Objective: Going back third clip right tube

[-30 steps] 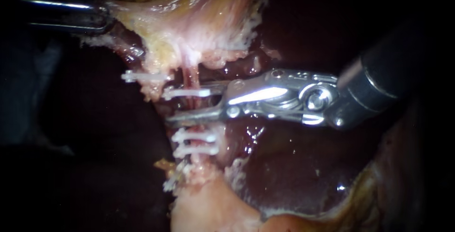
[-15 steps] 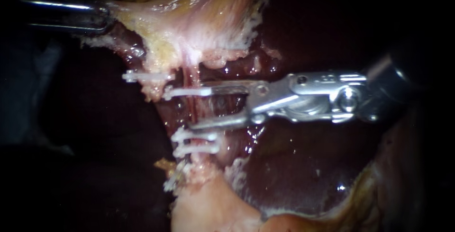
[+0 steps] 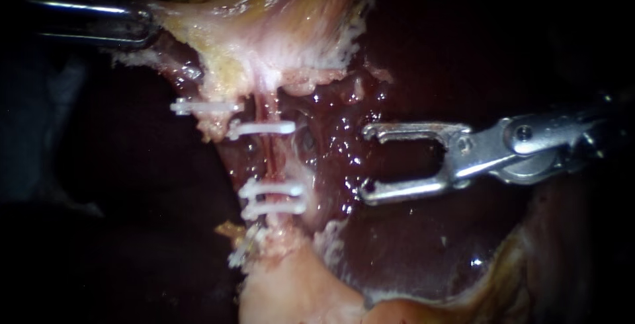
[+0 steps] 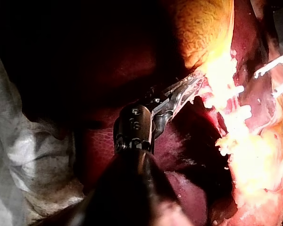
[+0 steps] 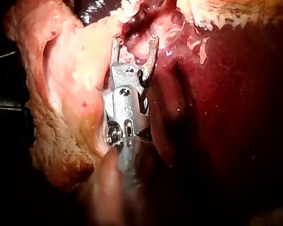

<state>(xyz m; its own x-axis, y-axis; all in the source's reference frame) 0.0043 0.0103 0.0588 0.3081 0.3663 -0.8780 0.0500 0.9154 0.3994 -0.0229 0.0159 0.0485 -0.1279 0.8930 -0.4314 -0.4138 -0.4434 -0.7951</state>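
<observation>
Steel-forked right instrument [image 3: 366,164] gapes (empty); left instrument [image 4: 191,84] pinches pale fibrous tissue [image 3: 218,40].

A surgical training lab: bare liver [image 3: 410,244], white clips [image 3: 271,190] on a tube [image 3: 270,159], crumpled sheet [image 4: 23,155] beside the tissue [image 4: 221,75].

My right instrument [image 3: 366,163] ends in two slim, bright silver jaws with hooked tips, joined to a polished steel clevis by round pivot screws. My left instrument [image 4: 191,87] has a dark glossy shaft, a bronze-tinted screwed wrist and silvery jaws.
</observation>
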